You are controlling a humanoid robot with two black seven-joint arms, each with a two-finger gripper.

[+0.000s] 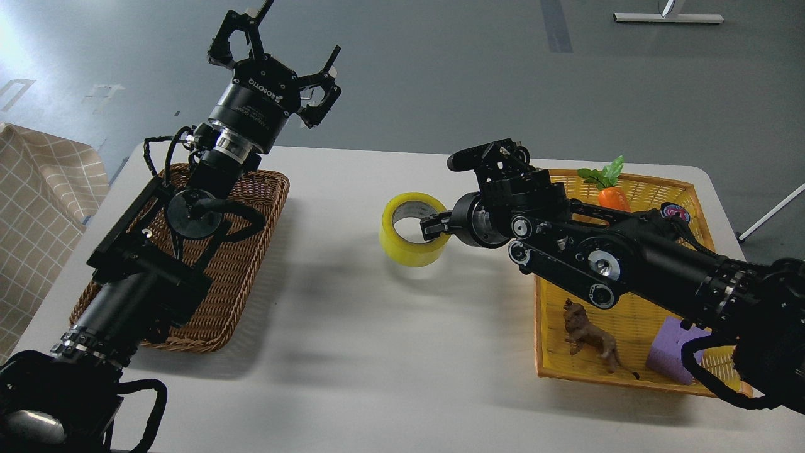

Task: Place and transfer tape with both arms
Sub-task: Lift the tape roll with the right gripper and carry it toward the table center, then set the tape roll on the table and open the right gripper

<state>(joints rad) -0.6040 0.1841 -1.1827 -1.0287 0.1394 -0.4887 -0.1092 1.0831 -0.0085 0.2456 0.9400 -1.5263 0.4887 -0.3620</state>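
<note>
The yellow tape roll (pixel 409 242) with its grey-white core hangs just above the middle of the white table (pixel 377 352). My right gripper (pixel 433 228) is shut on the roll's right wall, one finger inside the core. The right arm reaches in from the lower right over the yellow basket (pixel 600 286). My left gripper (pixel 277 53) is open and empty, raised high above the far end of the brown wicker basket (pixel 251 264) at the left.
The yellow basket holds a toy lion (pixel 588 335), a purple foam cube (pixel 668 358), a toy carrot (pixel 611 192) and a small jar (pixel 674 212). A checked cloth (pixel 38 207) lies at the far left.
</note>
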